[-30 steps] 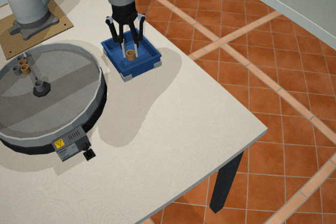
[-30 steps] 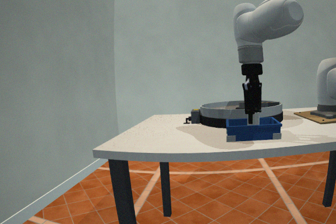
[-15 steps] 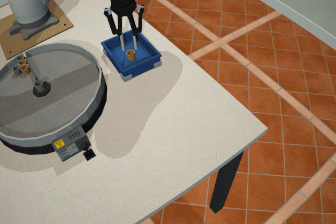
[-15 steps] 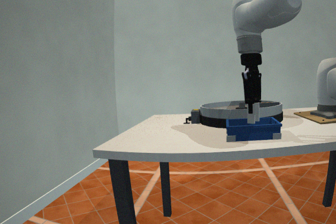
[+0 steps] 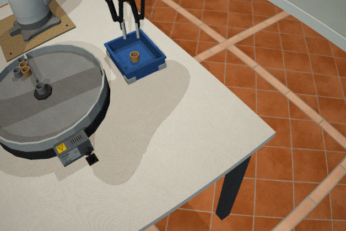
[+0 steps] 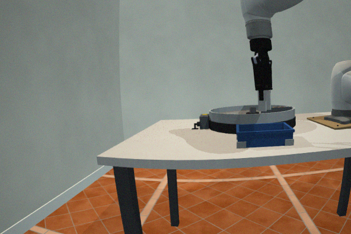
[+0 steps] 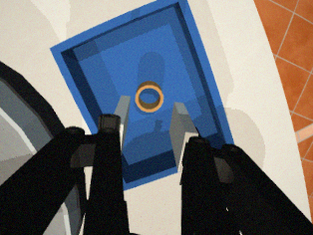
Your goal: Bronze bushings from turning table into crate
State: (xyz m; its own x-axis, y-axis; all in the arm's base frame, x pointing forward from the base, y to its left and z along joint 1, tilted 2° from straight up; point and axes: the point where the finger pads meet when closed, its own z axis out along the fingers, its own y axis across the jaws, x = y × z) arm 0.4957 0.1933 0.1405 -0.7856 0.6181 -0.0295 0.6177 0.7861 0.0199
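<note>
My gripper [image 5: 131,37] [image 6: 264,111] [image 7: 150,114] is partly open and empty, its fingertips above the blue crate [image 5: 145,71] [image 6: 264,139] [image 7: 206,75]. A bronze bushing [image 5: 134,58] [image 7: 149,110] stands upright on the crate floor, below the fingers and clear of them. On the turning table [image 5: 66,85] [image 6: 227,118], two bronze bushings, one [image 5: 23,64] behind the other [image 5: 26,71], stand close together near the far rim. A steel bushing [image 5: 17,72] stands to their left and another [image 5: 20,59] behind them. The bushings on the turning table are hardly visible in the exterior view.
A thin bar [image 5: 32,68] runs from the turning table's rim to its centre hub [image 5: 42,91], beside the bushings. The raised rim stands near the crate. A drive box [image 5: 73,148] [image 6: 204,121] sits on the rim's outer side. The robot base [image 5: 36,28] stands behind the turning table.
</note>
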